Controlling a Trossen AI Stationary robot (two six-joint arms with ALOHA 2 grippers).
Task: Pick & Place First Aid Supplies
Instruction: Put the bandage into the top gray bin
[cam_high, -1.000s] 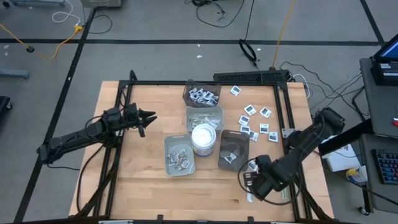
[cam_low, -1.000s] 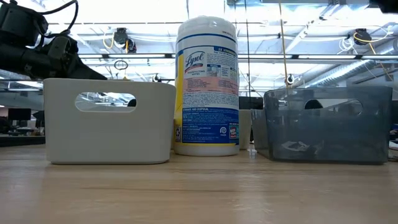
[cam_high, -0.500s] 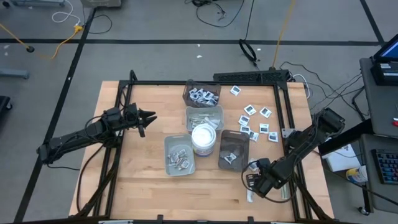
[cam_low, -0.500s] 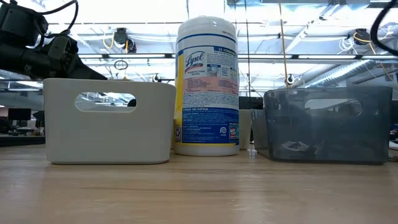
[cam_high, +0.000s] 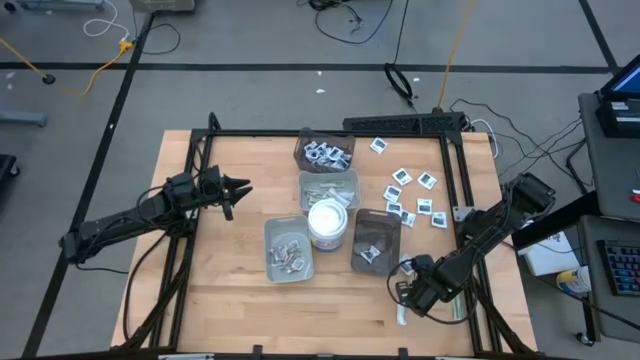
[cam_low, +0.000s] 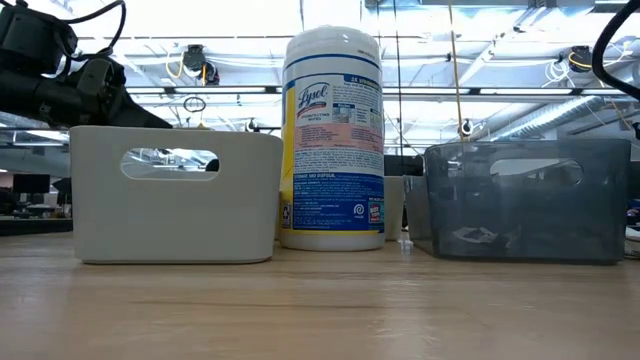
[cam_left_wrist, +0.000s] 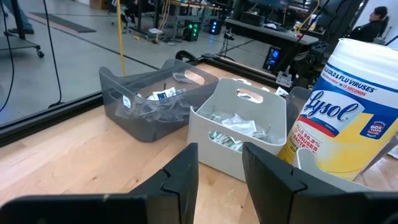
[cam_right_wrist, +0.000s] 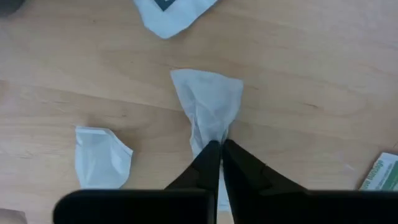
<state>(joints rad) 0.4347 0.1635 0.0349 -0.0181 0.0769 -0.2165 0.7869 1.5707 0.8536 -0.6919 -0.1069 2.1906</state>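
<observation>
Wooden bench: right tool pinches a white packet

Wooden bench (cam_high: 230, 275) carries 4 trays around a round white tub (cam_high: 327, 222). A dark tray (cam_high: 324, 152) at the far side holds square white packets; the pale tray (cam_high: 329, 188) next to it holds crumpled pale strips. A grey tray (cam_high: 288, 250) left of the tub holds strips, and a dark tray (cam_high: 375, 240) right of the tub holds a few packets. Loose square packets (cam_high: 412, 195) lie on the bench's right side.

Right tool (cam_right_wrist: 220, 148) is low at the bench's near right corner, clenched on a crumpled white packet (cam_right_wrist: 208, 102) lying on the wood. Left tool (cam_high: 240, 190) hovers over the left side, fingers parted, grasping nothing.
</observation>
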